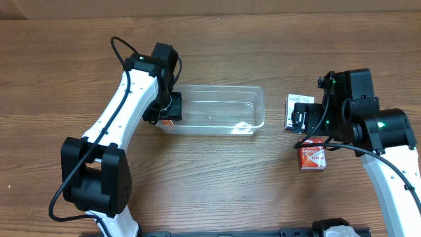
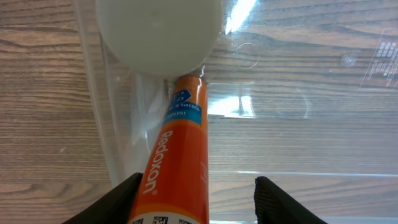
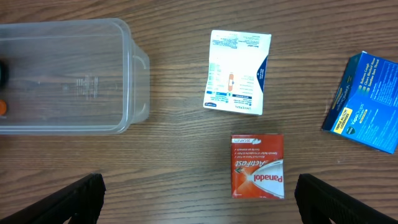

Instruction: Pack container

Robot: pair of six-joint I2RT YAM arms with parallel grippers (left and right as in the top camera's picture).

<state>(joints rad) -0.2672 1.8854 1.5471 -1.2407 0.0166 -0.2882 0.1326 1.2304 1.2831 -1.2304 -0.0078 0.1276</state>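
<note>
Left gripper (image 2: 198,183) is partly open at one short end of the container (image 2: 99,124). An orange Redoxon tube (image 2: 180,155) sits between its fingers, hugging one finger with a clear gap to the other, so nothing's actually clamped. The tube points straight away from the gripper, with its white cap (image 2: 158,31) at the near end, and it looks to be just inside the container's end wall. From overhead, the container (image 1: 220,87) sits open side up with its long axis running side to side. One short end is under the left gripper (image 1: 170,112) and the other points at the right gripper (image 1: 301,124). The right gripper (image 3: 199,202) is wide open and holding nothing. The container's end (image 3: 134,74) is off to its left, apart from it. A red Panadol box (image 3: 257,167) is right in front of the fingers, a white box (image 3: 238,73) lies beyond that, and a blue box (image 3: 364,102) is out to the right. It's all on a wooden table (image 1: 217,184).
</note>
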